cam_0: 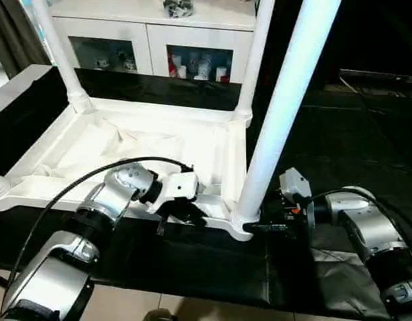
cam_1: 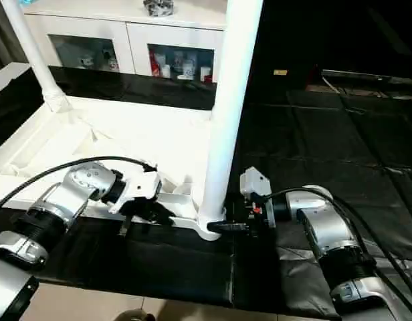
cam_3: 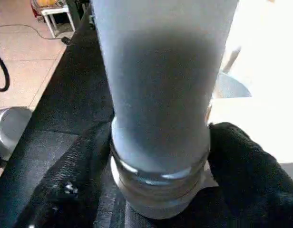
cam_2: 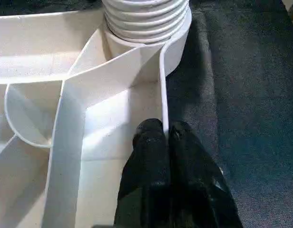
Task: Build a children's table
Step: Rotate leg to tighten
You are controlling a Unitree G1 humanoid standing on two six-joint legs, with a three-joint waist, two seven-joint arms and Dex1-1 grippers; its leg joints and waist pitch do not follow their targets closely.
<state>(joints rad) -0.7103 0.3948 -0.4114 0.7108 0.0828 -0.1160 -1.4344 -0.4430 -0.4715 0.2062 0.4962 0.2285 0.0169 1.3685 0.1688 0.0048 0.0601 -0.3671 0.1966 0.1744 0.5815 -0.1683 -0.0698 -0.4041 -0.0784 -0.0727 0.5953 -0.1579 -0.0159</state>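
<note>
Right wrist view: right gripper (cam_3: 158, 180) fingers straddling base of white tapered plastic tube leg (cam_0: 286, 107), standing in near corner socket of upturned white ribbed plastic tabletop (cam_0: 126, 150). Left gripper (cam_2: 166, 137) clamped on tabletop rim wall. Risk: uneven squeeze tilts leg, jams thread.

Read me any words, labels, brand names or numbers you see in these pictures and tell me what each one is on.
No text can be read anywhere.
Items behind the glass doors of the white cabinet: any labels too small to read.
Small yellow tag on the dark background: too blurred to read.
White plastic ribbed tabletop and white tube legs: no markings.
</note>
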